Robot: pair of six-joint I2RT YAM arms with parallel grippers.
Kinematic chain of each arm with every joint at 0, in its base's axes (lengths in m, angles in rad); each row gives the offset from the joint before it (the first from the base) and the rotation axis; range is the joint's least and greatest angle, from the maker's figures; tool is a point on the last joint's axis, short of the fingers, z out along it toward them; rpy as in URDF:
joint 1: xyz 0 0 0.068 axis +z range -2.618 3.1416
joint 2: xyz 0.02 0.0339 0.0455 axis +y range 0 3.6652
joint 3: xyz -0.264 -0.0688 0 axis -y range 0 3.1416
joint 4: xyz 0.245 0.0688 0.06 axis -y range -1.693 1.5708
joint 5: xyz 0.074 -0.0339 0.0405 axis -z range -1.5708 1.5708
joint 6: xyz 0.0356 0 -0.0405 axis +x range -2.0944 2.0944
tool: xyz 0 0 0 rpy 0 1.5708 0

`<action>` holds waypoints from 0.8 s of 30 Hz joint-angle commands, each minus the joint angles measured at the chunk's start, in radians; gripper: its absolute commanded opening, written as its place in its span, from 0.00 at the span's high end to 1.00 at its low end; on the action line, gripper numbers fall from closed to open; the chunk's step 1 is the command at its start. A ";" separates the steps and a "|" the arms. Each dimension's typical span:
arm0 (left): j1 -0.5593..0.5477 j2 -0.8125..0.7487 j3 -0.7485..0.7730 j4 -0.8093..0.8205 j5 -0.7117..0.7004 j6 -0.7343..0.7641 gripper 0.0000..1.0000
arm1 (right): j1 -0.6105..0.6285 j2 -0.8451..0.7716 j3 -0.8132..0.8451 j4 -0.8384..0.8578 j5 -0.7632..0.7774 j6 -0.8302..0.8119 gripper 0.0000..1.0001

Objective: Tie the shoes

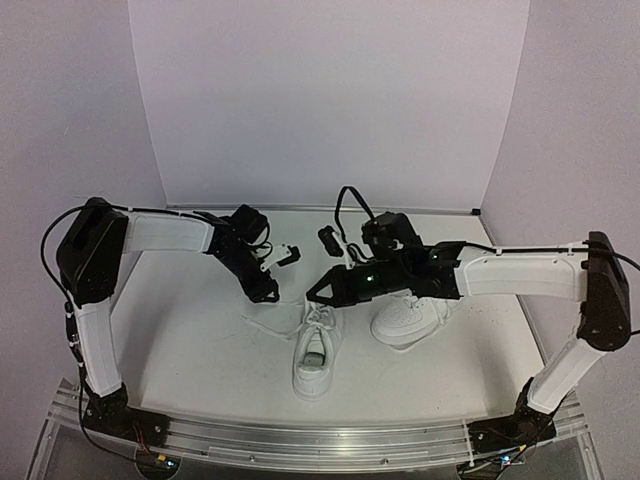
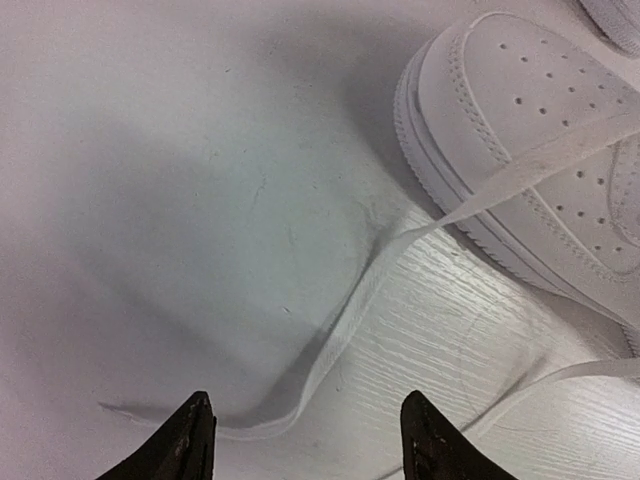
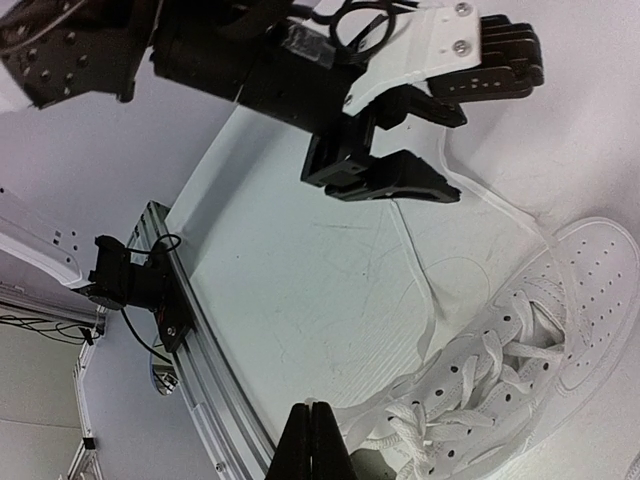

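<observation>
Two arms meet over a pair of white sneakers. The near shoe [image 1: 314, 355] lies at the centre of the table [image 1: 190, 340], toe pointing to 12 o'clock. The second shoe [image 1: 405, 318] sits at its 2 o'clock, partly under the right arm. The left gripper [image 2: 306, 400] hangs low with its fingers spread wide. A loose lace [image 2: 350, 310] runs across the table between them toward the toe at 1 o'clock. The right gripper [image 3: 310, 440] has its fingertips pressed together; whether a lace is pinched there cannot be told.

The step in hand appears to be picking up the free lace end. Doing it well likely means lowering the left fingers until they straddle the flat lace, closing near its tip, and lifting gently so the shoe does not drag.

Only the left wrist view shows the lace lined up between the fingers. Only the right wrist view shows the loose lacing over the tongue, and only the overhead view shows most of both shoes.
</observation>
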 commanded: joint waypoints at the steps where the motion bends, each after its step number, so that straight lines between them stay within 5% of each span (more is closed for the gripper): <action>1: 0.010 0.098 0.118 -0.112 0.001 0.105 0.39 | 0.003 -0.040 -0.010 0.003 0.014 0.011 1.00; 11: 0.017 0.146 0.128 -0.130 0.007 0.116 0.50 | 0.003 -0.035 -0.008 0.003 0.016 0.012 1.00; 20: 0.017 0.090 0.030 -0.119 -0.024 0.028 0.97 | 0.002 -0.022 -0.007 0.002 0.026 0.005 1.00; 24: 0.016 -0.067 -0.055 -0.071 0.002 -0.057 1.00 | -0.004 -0.024 -0.005 0.003 0.032 0.005 1.00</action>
